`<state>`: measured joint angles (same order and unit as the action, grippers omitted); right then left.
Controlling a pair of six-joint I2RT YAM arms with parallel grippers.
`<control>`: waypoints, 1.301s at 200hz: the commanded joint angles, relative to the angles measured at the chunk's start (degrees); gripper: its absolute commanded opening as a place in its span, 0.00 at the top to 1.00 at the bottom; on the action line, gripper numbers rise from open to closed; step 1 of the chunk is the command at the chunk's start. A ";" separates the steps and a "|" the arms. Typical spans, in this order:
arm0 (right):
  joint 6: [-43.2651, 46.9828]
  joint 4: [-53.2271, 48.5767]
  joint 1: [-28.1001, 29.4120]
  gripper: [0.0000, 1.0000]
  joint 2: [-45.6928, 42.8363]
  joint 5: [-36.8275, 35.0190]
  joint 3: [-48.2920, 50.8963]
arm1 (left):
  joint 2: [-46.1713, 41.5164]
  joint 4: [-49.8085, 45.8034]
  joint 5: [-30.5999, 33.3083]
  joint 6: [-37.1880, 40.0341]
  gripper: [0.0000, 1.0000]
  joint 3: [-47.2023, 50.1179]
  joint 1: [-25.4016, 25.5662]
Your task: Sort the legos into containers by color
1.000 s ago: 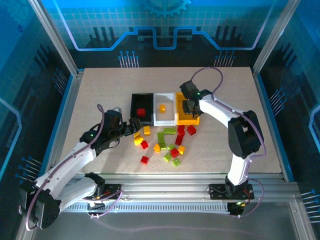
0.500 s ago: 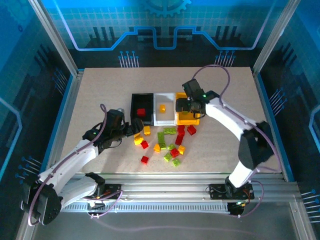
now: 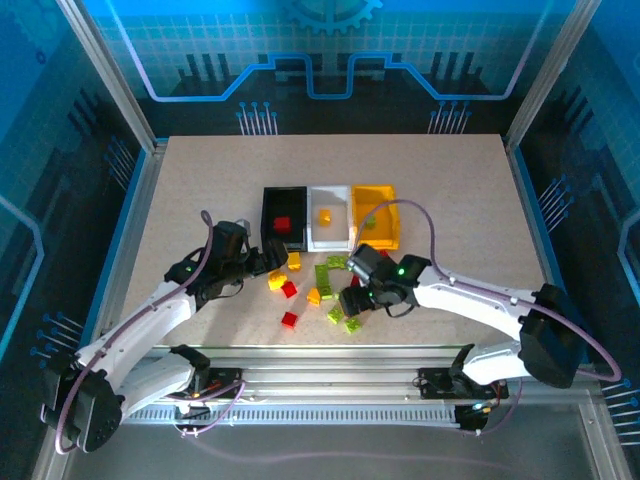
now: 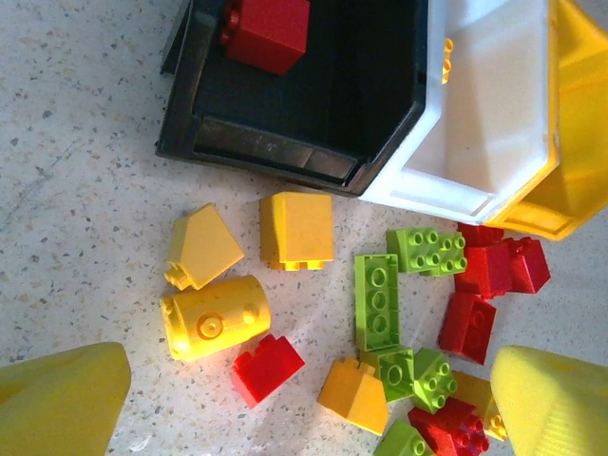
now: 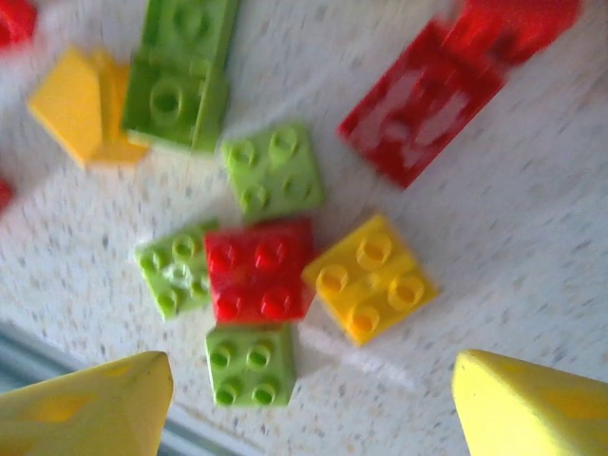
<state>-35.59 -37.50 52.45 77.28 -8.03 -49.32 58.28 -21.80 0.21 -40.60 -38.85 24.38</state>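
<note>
Three containers stand in a row: black (image 3: 284, 205), white (image 3: 330, 240) and yellow (image 3: 378, 200). The black one holds a red lego (image 4: 269, 30) and the white one an orange lego (image 3: 325, 215). Loose red, yellow-orange and lime legos (image 3: 320, 290) lie scattered just in front of them. My left gripper (image 3: 275, 258) hovers open at the pile's left edge, above a yellow cylinder (image 4: 214, 316) and a small red brick (image 4: 268, 369). Over the pile's near right side, my right gripper (image 3: 352, 300) stands open and empty above a red brick (image 5: 258, 269), a yellow one (image 5: 370, 278) and a green one (image 5: 249, 364).
The table's metal front rail (image 3: 330, 355) runs close below the pile. Blue enclosure walls and posts (image 3: 120, 100) border the table. Bare tabletop (image 3: 200, 180) lies behind and to both sides of the containers.
My right arm has swung from above the yellow container down and forward to the pile, and its jaws have opened. The left arm has barely moved.
</note>
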 commanded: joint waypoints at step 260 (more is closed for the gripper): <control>4.89 -2.81 -3.23 0.62 -2.60 -7.24 -8.73 | 3.04 3.69 -2.62 0.83 0.01 0.99 -0.21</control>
<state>-34.50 -37.52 56.40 75.50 -12.12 -51.62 60.84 -19.59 -0.56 -40.40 -37.06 24.38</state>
